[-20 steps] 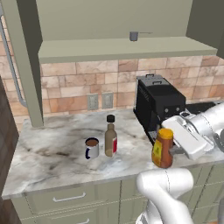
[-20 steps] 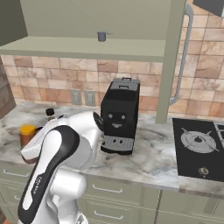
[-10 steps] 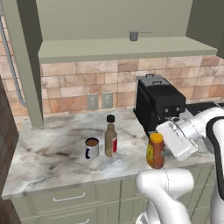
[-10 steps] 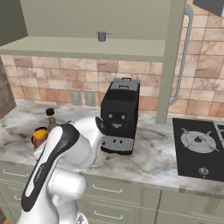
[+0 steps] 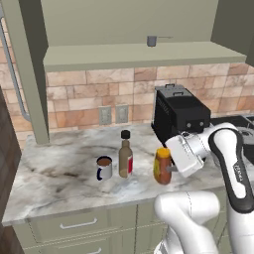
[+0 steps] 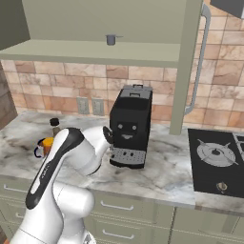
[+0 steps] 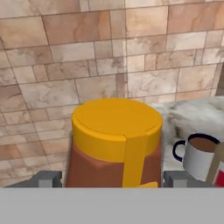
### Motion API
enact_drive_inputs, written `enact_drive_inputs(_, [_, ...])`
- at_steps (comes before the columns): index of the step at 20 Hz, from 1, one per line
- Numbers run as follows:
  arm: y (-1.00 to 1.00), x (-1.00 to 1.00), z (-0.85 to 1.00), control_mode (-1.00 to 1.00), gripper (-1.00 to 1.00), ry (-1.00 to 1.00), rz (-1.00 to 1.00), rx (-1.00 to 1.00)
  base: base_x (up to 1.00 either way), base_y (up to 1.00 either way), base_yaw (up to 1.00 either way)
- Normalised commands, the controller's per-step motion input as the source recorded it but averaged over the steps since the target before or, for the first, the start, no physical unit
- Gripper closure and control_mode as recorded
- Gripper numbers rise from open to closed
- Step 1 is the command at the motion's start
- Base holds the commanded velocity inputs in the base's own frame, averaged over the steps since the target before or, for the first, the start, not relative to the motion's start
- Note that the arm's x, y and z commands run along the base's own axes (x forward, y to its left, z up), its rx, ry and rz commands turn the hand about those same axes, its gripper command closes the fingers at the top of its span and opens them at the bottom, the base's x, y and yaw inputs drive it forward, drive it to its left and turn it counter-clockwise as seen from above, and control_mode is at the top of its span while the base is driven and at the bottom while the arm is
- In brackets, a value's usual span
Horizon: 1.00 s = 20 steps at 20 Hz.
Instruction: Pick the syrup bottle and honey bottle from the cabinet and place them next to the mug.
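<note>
The honey bottle [image 5: 159,173], squat and amber with an orange cap, stands upright low over the marble counter with my gripper [image 5: 167,167] shut on its sides. In the hand view the honey bottle [image 7: 116,140] sits between the two fingertips [image 7: 48,178]. Left of it stands the tall brown syrup bottle [image 5: 125,155] with a black cap, and beside that the white-and-blue mug [image 5: 104,167] with brown liquid. The mug [image 7: 197,155] lies to the right in the hand view. I cannot tell whether the honey bottle touches the counter. The olive cabinet shelf [image 5: 139,52] is overhead.
A black coffee machine [image 5: 181,111] stands right behind my hand. A small grey measuring cup [image 5: 152,40] sits on the shelf. A stove top [image 6: 217,159] lies at the far right. An open cabinet door with a metal handle [image 5: 15,74] hangs at the left.
My gripper has carried the honey bottle leftward and slightly down, from the front of the coffee machine towards the syrup bottle and mug. Mug and syrup bottle have stayed put.
</note>
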Motion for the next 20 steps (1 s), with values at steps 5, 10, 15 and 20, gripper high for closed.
enact_drive_inputs(5, [0.0, 0.25, -0.38, -1.0, 1.0, 0.0, -0.07, 0.0, 0.0, 0.0, 0.0])
enact_drive_inputs(10, [0.0, 0.11, -0.38, -1.0, 1.0, 0.0, -0.13, 0.0, 0.0, 0.0, 0.0])
enact_drive_inputs(15, [0.0, 0.09, -0.24, -1.0, 1.0, -0.01, -0.16, 0.0, 0.0, 0.0, 0.0])
enact_drive_inputs(20, [0.02, 0.21, -0.12, -1.0, 1.0, -0.05, -0.13, 0.0, 0.0, 0.0, 0.0])
